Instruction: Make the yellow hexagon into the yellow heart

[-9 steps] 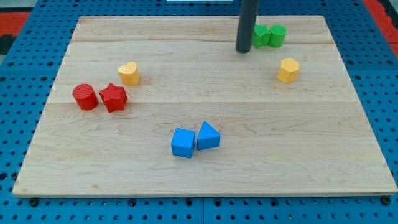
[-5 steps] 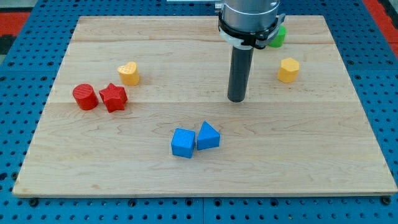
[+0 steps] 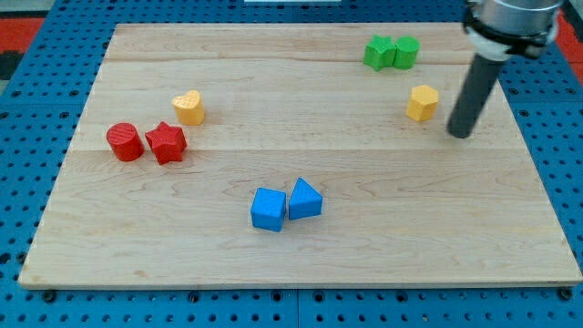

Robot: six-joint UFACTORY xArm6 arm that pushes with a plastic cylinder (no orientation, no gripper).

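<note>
The yellow hexagon (image 3: 422, 102) lies on the wooden board at the view's upper right. The yellow heart (image 3: 189, 107) lies far across the board at the view's left. My tip (image 3: 462, 133) rests on the board just right of and slightly below the yellow hexagon, with a small gap between them. The rod rises from it toward the view's top right corner.
Two green blocks (image 3: 392, 52) sit together above the hexagon near the board's top edge. A red cylinder (image 3: 124, 142) and a red star (image 3: 166, 142) sit at the left, below the heart. A blue cube (image 3: 268, 209) and a blue wedge-like block (image 3: 304, 199) sit bottom centre.
My tip moved from beside the green blocks down to mid-board, then swung right to the hexagon's right side. No block has moved.
</note>
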